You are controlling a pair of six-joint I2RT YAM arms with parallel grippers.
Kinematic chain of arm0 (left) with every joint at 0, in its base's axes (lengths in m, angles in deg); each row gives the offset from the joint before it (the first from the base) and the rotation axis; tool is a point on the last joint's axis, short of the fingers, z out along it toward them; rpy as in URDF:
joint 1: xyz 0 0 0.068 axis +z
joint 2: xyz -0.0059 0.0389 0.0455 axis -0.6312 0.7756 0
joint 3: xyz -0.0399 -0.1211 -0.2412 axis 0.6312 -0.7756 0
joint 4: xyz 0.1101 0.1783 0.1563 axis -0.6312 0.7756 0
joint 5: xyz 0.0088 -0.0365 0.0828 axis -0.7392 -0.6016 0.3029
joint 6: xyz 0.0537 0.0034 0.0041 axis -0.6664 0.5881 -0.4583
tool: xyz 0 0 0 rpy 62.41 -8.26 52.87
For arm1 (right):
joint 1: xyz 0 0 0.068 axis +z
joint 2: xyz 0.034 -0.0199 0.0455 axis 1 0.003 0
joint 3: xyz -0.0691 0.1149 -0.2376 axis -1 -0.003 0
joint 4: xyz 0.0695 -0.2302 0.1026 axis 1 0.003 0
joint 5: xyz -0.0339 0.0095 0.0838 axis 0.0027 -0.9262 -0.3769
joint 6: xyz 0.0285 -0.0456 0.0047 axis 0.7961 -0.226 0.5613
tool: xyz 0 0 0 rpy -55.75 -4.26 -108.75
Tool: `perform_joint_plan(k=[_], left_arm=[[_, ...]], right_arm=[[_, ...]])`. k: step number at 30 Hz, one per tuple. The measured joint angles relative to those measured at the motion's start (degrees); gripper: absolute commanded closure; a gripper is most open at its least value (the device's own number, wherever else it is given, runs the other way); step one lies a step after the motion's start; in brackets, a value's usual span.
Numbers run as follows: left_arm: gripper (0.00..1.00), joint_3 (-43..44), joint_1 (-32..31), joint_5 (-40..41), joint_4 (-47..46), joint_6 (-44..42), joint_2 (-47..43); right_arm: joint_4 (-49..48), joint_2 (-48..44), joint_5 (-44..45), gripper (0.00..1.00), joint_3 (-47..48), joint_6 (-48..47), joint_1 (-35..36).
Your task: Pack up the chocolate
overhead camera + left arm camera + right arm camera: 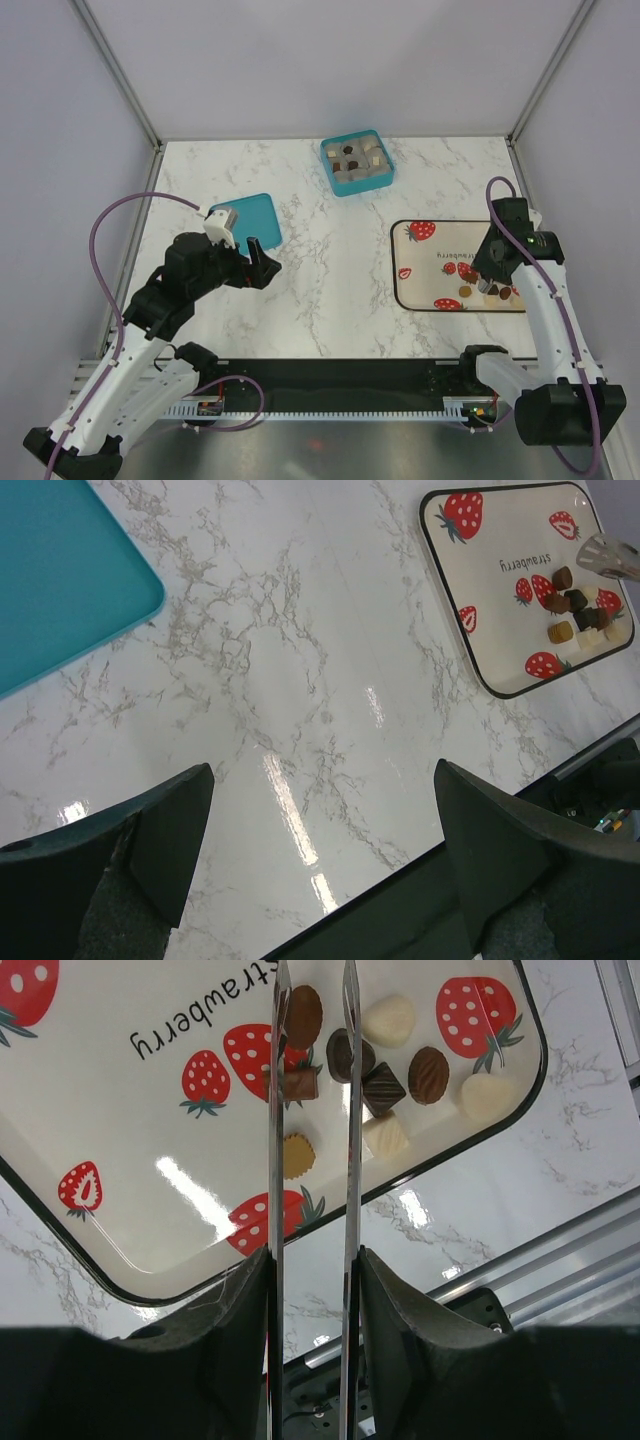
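Several chocolates, dark brown, tan and whitish, lie clustered on the strawberry-print tray. They also show in the top view and the left wrist view. My right gripper hovers over the cluster, its thin metal blades a narrow gap apart. A brown oval candy and a brown square lie in line with that gap, and nothing is held. The teal box at the back holds several candies. My left gripper is wide open and empty over bare marble.
A flat teal lid lies at the left, just behind my left gripper, and shows in the left wrist view. The tray sits at the right near the front edge. White walls enclose the marble table.
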State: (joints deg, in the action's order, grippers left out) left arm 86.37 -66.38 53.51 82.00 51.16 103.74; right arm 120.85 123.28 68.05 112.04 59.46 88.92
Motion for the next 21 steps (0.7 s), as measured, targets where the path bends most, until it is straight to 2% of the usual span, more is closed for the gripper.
perform_joint_plan(k=[9, 21], left_arm=[[0.01, 0.0, 0.0, -0.2, 0.0, 0.0, 0.0], [0.01, 0.0, 0.0, -0.2, 0.0, 0.0, 0.0]], right_arm=[[-0.4, -0.6, -3.6, 0.53, -4.1, 0.3, -0.4], [-2.4, -0.9, -6.3, 0.54, -4.5, 0.0, -0.4]])
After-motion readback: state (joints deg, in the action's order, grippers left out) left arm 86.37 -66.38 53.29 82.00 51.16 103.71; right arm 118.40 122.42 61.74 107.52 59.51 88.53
